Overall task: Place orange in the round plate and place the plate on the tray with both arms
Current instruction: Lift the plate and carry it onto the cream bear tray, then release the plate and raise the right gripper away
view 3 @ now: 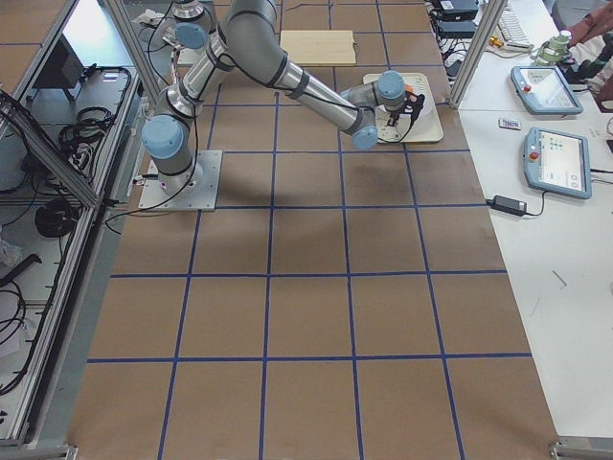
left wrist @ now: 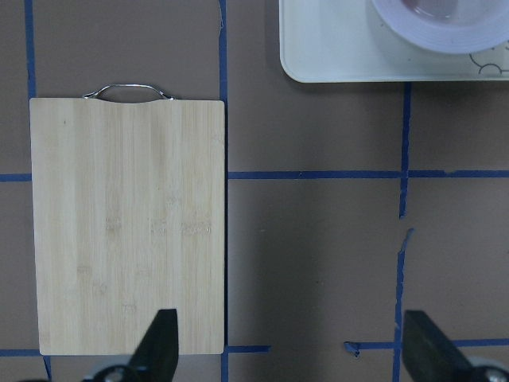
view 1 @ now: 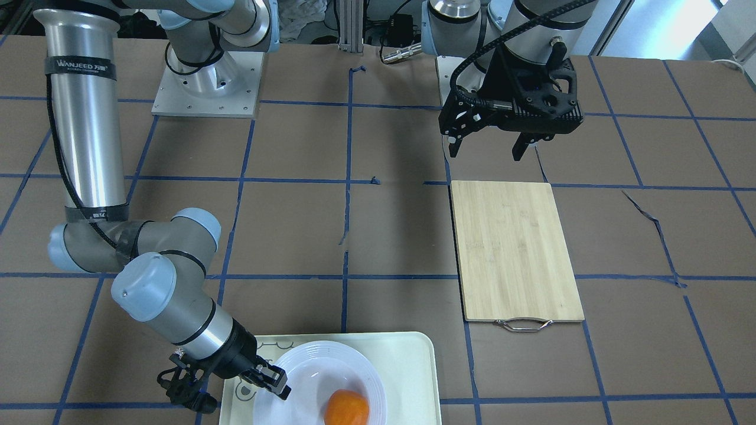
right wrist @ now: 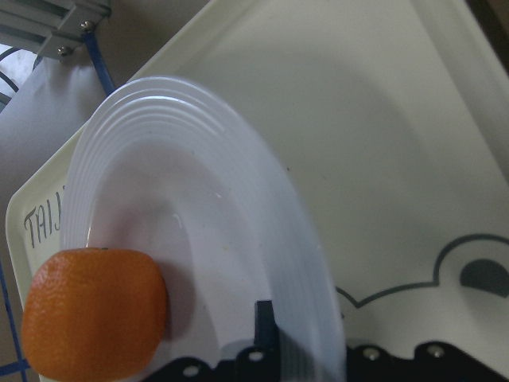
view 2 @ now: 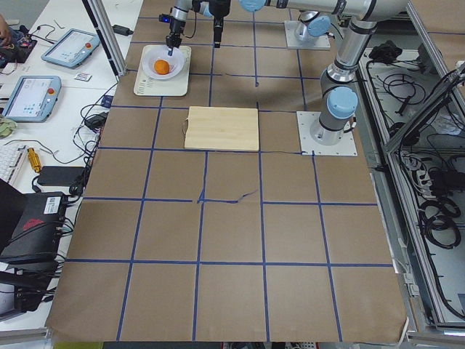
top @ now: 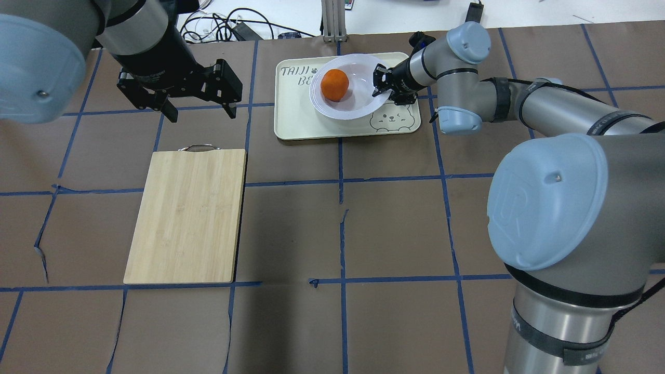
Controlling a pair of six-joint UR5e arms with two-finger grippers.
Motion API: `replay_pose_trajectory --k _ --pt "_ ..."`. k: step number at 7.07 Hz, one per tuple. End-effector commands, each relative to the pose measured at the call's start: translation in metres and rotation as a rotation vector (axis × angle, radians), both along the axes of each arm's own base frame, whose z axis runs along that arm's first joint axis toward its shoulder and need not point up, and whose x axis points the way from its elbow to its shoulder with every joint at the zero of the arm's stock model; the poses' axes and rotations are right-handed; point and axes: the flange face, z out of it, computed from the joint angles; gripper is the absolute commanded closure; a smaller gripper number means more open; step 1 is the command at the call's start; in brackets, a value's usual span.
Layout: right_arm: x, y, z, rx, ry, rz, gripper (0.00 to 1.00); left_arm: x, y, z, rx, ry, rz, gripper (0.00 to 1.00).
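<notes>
The orange (top: 334, 85) lies in the well of the white round plate (top: 358, 101), on the side away from my right gripper. The plate is over the cream tray (top: 296, 119), next to its bear drawing. My right gripper (top: 382, 85) is starting to open at the plate's rim, one finger (right wrist: 266, 318) inside the well; the other finger is hidden under the rim. In the right wrist view the orange (right wrist: 91, 314) sits at the lower left of the plate (right wrist: 238, 207). My left gripper (top: 200, 106) hangs open and empty above the table, near the cutting board.
A bamboo cutting board (top: 187, 213) with a metal handle lies on my left half of the brown, blue-taped table. The tray sits near the table's far edge (view 1: 407, 366). Tablets and cables lie on side benches (view 2: 33, 94).
</notes>
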Motion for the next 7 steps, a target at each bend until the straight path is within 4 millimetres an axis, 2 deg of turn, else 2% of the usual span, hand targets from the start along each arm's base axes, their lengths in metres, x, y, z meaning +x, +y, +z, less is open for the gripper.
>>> replay_pose_trajectory --k 1,2,3,4,5,6,7 --pt "-0.005 0.002 0.027 -0.035 0.009 0.009 0.09 0.000 0.000 0.000 0.000 0.000 0.000 0.00" --pt "-0.024 0.000 0.034 -0.031 0.090 0.034 0.08 0.000 0.000 0.000 0.000 0.000 0.000 0.00" --pt "-0.059 0.003 0.055 -0.042 0.262 0.090 0.01 0.000 0.000 0.000 0.000 0.000 0.000 0.00" --pt "-0.069 0.013 0.100 -0.008 0.299 0.125 0.00 0.001 0.000 0.000 0.000 0.000 0.002 0.00" --pt "-0.082 0.026 0.155 0.018 0.394 0.166 0.00 0.000 0.000 0.000 0.000 0.000 0.000 0.00" --pt "-0.095 0.055 0.211 0.118 0.488 0.214 0.00 0.001 0.000 0.000 0.000 0.000 0.002 0.00" --pt "-0.085 0.097 0.272 0.137 0.495 0.230 0.00 0.001 0.000 0.000 0.000 0.000 0.002 0.00"
